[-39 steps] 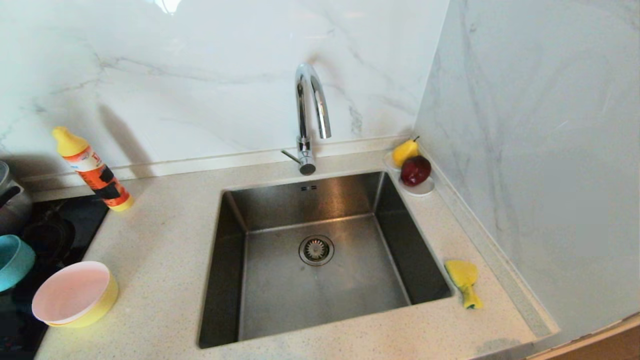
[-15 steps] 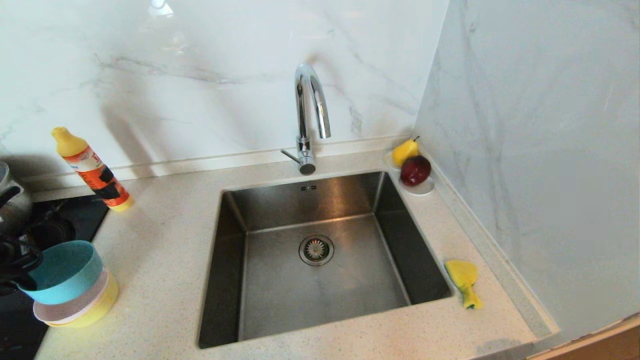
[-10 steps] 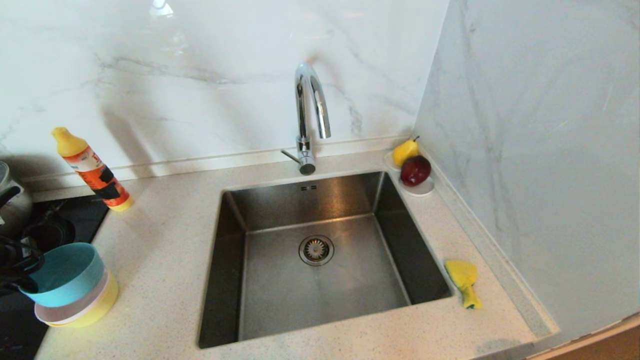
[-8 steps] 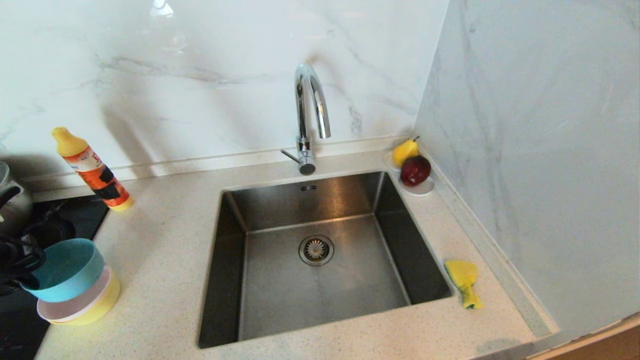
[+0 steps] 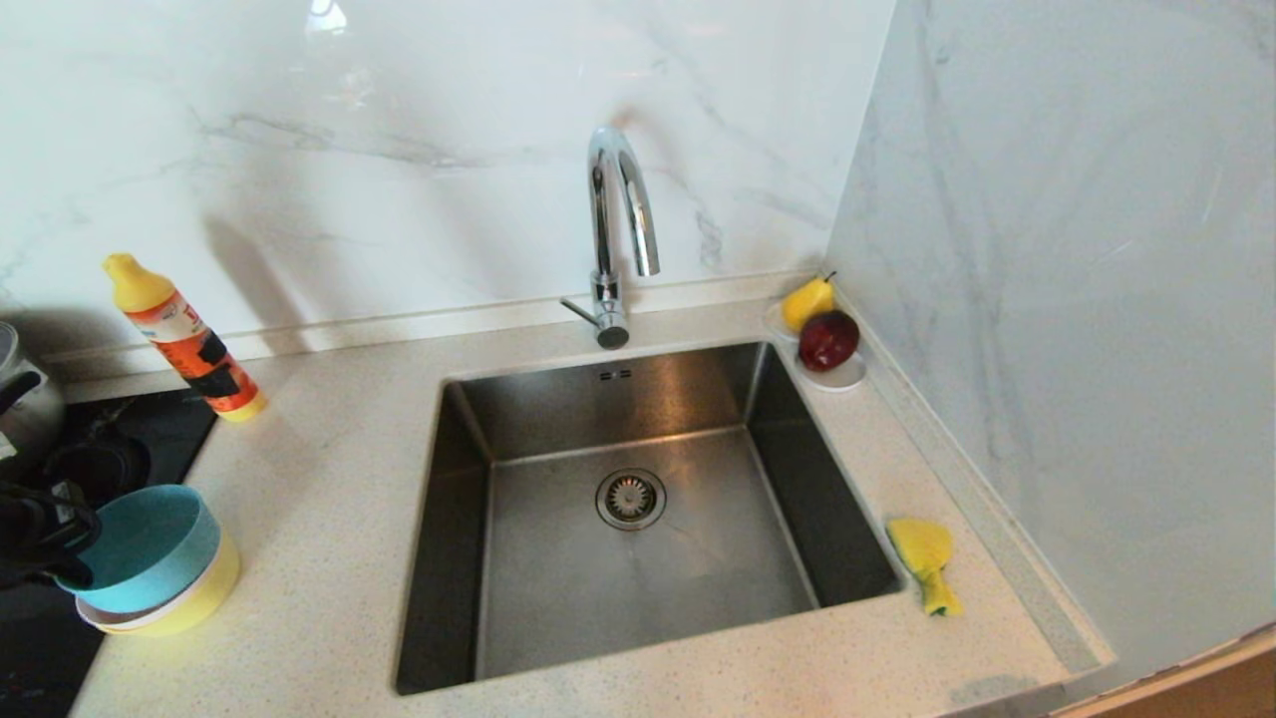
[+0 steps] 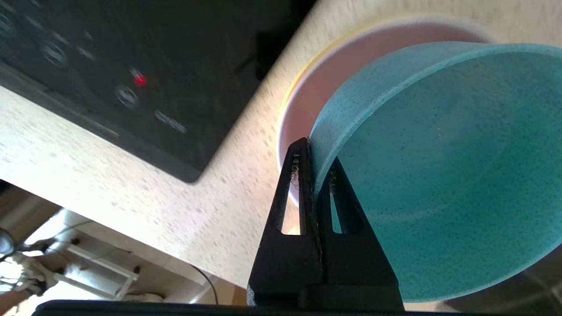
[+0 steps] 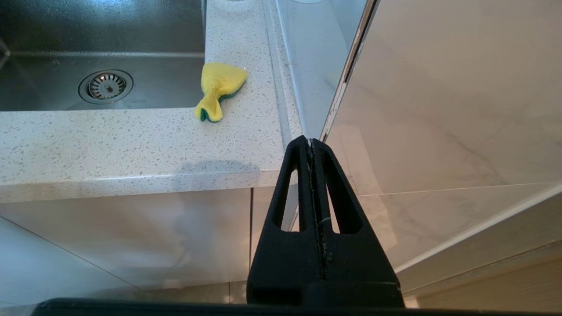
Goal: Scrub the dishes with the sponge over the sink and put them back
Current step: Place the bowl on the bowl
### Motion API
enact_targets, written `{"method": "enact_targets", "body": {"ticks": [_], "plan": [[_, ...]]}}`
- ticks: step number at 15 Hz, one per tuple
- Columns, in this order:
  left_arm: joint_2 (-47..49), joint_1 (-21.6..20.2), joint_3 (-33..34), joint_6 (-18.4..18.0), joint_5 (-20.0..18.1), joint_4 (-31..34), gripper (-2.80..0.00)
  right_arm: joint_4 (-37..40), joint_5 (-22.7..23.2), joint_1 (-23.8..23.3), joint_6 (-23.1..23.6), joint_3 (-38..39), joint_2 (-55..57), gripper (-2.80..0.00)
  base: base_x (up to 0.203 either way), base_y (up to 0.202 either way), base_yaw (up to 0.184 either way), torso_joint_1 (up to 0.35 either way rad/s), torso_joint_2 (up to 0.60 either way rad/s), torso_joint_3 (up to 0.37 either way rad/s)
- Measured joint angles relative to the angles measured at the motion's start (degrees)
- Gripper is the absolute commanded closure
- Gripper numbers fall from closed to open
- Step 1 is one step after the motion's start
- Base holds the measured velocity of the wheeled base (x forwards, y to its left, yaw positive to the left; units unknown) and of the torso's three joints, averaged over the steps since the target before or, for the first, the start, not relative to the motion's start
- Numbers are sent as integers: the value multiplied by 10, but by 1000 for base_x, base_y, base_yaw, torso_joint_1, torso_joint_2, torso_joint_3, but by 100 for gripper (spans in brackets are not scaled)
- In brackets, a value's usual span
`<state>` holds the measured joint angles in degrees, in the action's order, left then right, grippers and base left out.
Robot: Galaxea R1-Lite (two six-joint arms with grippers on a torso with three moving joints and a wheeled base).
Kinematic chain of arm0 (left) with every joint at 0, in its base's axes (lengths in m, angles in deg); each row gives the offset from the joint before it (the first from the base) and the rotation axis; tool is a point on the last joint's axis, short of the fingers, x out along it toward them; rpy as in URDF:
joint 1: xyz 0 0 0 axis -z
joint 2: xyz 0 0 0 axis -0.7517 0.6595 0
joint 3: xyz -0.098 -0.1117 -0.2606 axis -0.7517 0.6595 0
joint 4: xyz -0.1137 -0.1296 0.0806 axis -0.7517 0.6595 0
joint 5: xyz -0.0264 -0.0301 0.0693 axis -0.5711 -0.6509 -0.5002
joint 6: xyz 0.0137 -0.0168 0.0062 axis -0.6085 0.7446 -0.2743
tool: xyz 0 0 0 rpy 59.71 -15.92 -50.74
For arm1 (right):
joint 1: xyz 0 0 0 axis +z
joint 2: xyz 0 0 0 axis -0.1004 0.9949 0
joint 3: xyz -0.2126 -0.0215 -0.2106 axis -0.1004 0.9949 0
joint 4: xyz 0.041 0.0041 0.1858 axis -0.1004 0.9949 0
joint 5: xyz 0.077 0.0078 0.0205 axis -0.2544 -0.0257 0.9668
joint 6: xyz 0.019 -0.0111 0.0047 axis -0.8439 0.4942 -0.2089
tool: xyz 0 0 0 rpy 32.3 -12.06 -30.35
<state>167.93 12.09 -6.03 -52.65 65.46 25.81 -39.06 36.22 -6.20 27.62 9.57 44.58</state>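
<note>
The light blue bowl [image 5: 140, 548] sits tilted in the pink bowl [image 5: 120, 620], which is nested in the yellow bowl [image 5: 204, 596]; the stack stands on the speckled tabletop [image 5: 319, 519] at its left end, beside the black cooktop [image 5: 159, 429]. The left pincer [image 6: 312, 147] is clamped on the light blue bowl's rim, one finger inside the wall and one outside, as the left wrist view shows; in the head view the arm's dark end [image 5: 40, 534] reaches in from the left edge. In the left wrist view the pink bowl's inside shows just behind the blue rim, with a thin yellow edge around it.

The sink [image 5: 778, 399] lies in the middle of the tabletop, to the right of the stack and well apart from it, with its drain strainer [image 5: 630, 498] in the floor and the curved chrome tap [image 5: 618, 234] behind it. The sponge [image 5: 925, 560] lies on the tabletop just beside the sink's right rim, near the front, yellow side up with a green edge showing.

The right pincer [image 7: 311, 142] has its fingers pressed together on nothing and hangs just above and in front of the tabletop's edge, near the side wall, well apart from the sponge.

An orange bottle with a yellow cap [image 5: 184, 339] leans near the back wall left of the sink. A white saucer [image 5: 842, 377] at the sink's back right corner carries a yellow pear [image 5: 805, 301] and a red apple [image 5: 827, 339].
</note>
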Motion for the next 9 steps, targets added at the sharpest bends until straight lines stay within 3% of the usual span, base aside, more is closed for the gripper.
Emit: {"method": "enact_targets", "body": {"ticks": [5, 9], "plan": [[-10, -1, 48, -4, 2, -77, 0, 0, 0, 0, 0, 0, 0, 0, 0, 0, 0, 0, 0, 0], [-6, -2, 53, -3, 1, -80, 0, 0, 0, 0, 0, 0, 0, 0, 0, 0, 0, 0, 0, 0]]}}
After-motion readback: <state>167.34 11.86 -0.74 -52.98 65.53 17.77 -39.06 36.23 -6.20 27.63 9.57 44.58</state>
